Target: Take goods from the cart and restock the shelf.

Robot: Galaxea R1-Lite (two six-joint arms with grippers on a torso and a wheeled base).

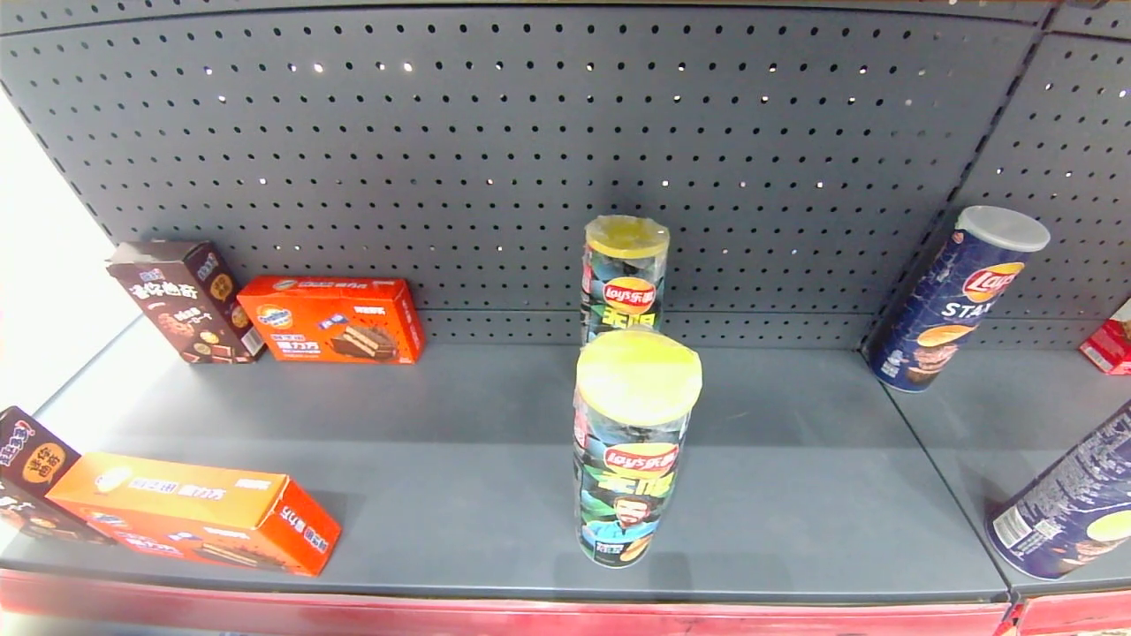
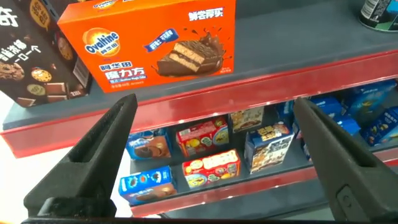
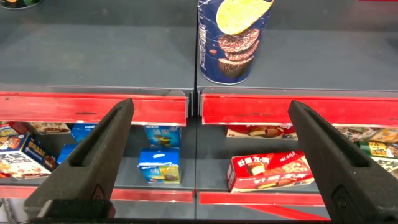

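As you look across the grey shelf (image 1: 442, 424), you count two yellow-lidded chip cans upright in the middle: the front can (image 1: 629, 450) near the red edge strip (image 1: 530, 614) and the rear can (image 1: 623, 278) against the pegboard back (image 1: 530, 132). Two more stand on the right, the rear blue can (image 1: 954, 300) and the front blue can (image 1: 1069, 503). On the left you have the back orange box (image 1: 331, 320), the front orange box (image 1: 194, 512), the back brown box (image 1: 185, 300) and the front brown box (image 1: 31, 468). Your left gripper (image 2: 214, 104) and right gripper (image 3: 211, 107) hang before the shelf front, fingers spread wide, grasping nothing. Below, a lower shelf (image 3: 155, 195) carries small boxes.
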